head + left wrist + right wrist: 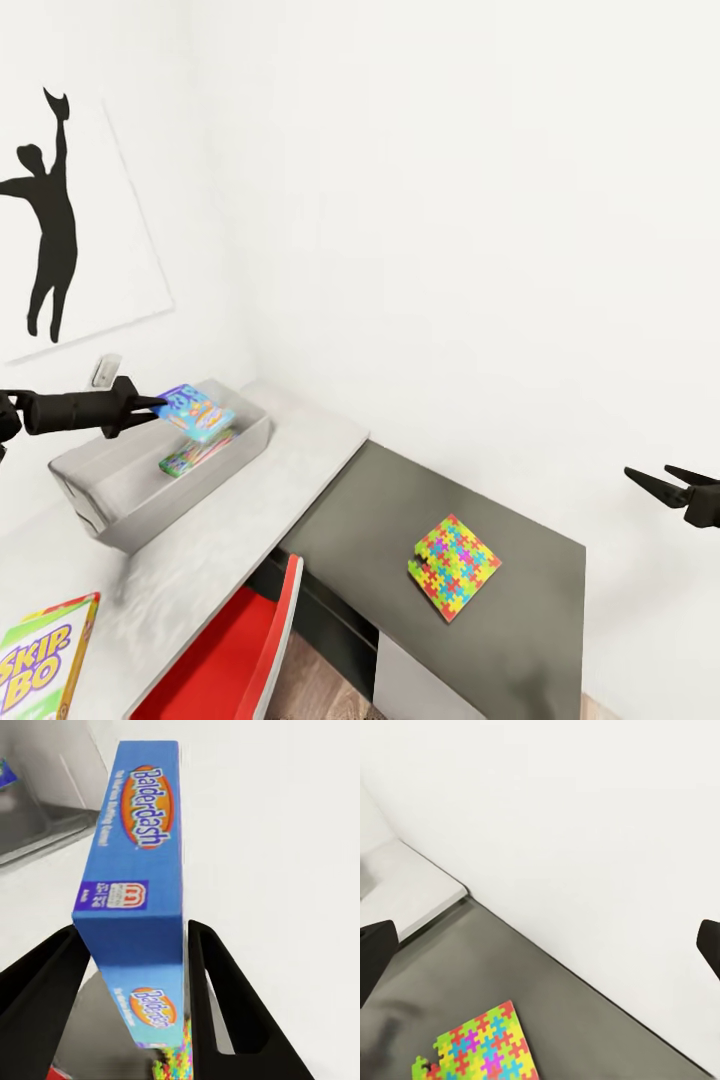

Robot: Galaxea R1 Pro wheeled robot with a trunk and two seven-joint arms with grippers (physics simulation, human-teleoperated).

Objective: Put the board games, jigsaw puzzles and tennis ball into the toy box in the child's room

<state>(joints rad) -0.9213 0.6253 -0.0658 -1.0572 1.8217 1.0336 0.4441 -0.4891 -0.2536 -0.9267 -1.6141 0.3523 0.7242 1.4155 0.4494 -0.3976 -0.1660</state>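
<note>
The left gripper (160, 404) pinches the flat blue board game (196, 411) between its black fingers, above the shallow grey toy box (110, 485). The right gripper (660, 481) hangs spread wide, holding nothing, over the desk's matte dark top (520, 620), where a thin multicoloured jigsaw puzzle (455, 566) lies.

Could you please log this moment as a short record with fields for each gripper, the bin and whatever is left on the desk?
left gripper: shut on the blue game box, held over the grey bin
right gripper: open, empty, above the dark end of the desk
bin contents: one puzzle sheet
on the dark desk top: second puzzle sheet, lying flat
desk near edge: Skip-Bo box
under the desk: red chair
</note>
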